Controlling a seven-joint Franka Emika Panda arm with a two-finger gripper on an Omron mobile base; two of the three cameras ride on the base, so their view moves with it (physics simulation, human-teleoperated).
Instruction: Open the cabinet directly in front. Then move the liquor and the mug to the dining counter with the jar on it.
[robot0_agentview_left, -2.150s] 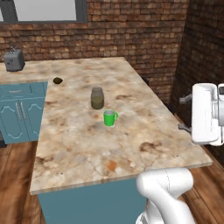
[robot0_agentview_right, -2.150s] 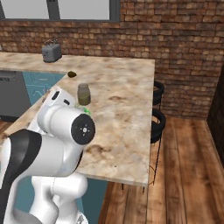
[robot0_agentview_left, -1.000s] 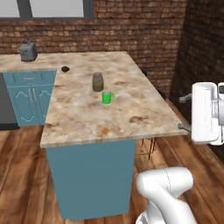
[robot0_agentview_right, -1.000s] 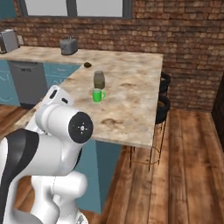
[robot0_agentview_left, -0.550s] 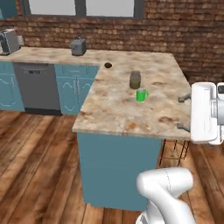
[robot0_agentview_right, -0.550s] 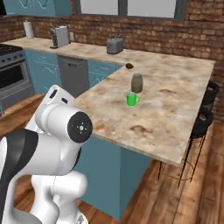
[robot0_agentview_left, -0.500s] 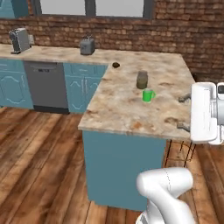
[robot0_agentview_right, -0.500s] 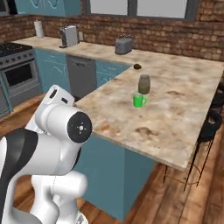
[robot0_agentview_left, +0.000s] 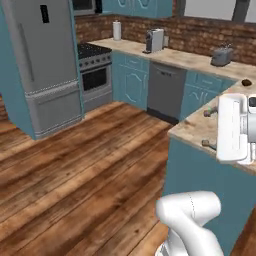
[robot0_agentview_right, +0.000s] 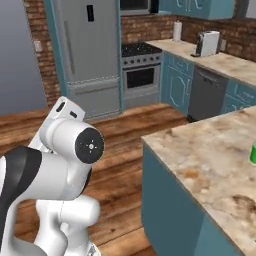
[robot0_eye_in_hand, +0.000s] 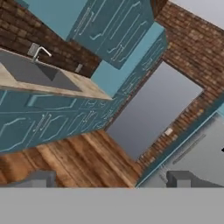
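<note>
Our gripper (robot0_eye_in_hand: 109, 177) has its two fingers spread wide and holds nothing. A bit of the green mug (robot0_agentview_right: 253, 148) peeks in at the edge of the dining counter (robot0_agentview_right: 215, 165). We think it is light, hard and smooth, so we should squeeze its round sides gently.

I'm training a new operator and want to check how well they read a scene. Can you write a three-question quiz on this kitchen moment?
1. True or false: the gripper is clamped on the mug.
2. Which appliance stands between the fridge and the dishwasher? A) stove B) microwave C) sink
3. Fill in: the mug stands on the ______ counter with the teal base.

Key
1. False: its jaws are open and hold nothing; the mug stands on the counter.
2. A, the stove.
3. Marbled.
</note>
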